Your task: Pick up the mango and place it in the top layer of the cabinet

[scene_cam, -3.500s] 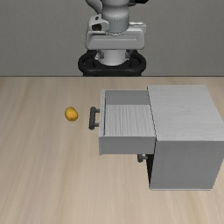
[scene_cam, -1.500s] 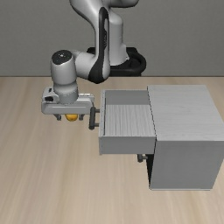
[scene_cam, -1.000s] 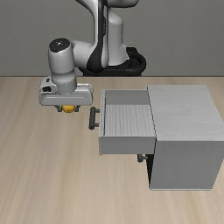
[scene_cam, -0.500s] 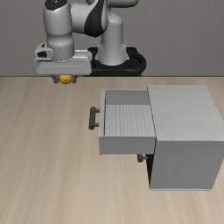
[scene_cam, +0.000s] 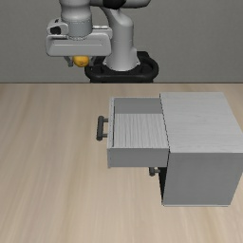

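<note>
You'll find the mango (scene_cam: 81, 60) high in the exterior view, a small yellow-orange lump held up in the air, well off the table (scene_cam: 47, 161) and against the grey wall (scene_cam: 204, 38) behind it. It sits right under the white gripper (scene_cam: 80, 61), whose two short dark fingers (scene_cam: 72, 59) pinch it from either side, so only its lower part peeks out between them. The gripper's flat body lies level just above the fruit, with the wrist's rounded grey cap on top, and the arm (scene_cam: 114, 28) bends away from it toward the exterior view's right and down to the black base (scene_cam: 133, 68) at the far edge of the table. The mango hangs beside that base, on its left in the exterior view, and well apart from the cabinet (scene_cam: 199, 142). You can see the cabinet as a grey box on the exterior view's right side of the wooden table. Its top drawer (scene_cam: 140, 133) stands pulled out toward the exterior view's left, with a finely striped upper face and a dark bar handle (scene_cam: 101, 128) on its front. Under the drawer's near corner a small dark knob (scene_cam: 152, 172) pokes out from the cabinet's lower part. The mango is up and to the left of the drawer in this view, not over it.
</note>
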Available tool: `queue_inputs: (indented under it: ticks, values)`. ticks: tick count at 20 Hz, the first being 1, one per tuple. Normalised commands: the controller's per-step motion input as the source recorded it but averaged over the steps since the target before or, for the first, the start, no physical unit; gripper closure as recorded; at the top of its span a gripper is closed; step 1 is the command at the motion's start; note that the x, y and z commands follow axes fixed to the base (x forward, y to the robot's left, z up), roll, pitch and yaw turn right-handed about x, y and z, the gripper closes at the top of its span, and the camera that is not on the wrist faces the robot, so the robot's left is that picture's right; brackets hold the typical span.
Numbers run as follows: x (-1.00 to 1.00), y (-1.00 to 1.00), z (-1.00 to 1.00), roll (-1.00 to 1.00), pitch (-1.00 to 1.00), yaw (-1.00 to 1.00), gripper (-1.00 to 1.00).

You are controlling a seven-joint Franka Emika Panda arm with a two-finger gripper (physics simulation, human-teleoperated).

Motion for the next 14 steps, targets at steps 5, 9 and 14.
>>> queue_inputs:
  ticks: [5, 9, 14]
  values:
    - [0.00, 1.00, 0.00, 0.00, 0.00, 0.00, 1.00]
    - [0.00, 1.00, 0.00, 0.00, 0.00, 0.00, 1.00]
    - [0.00, 1.00, 0.00, 0.00, 0.00, 0.00, 1.00]
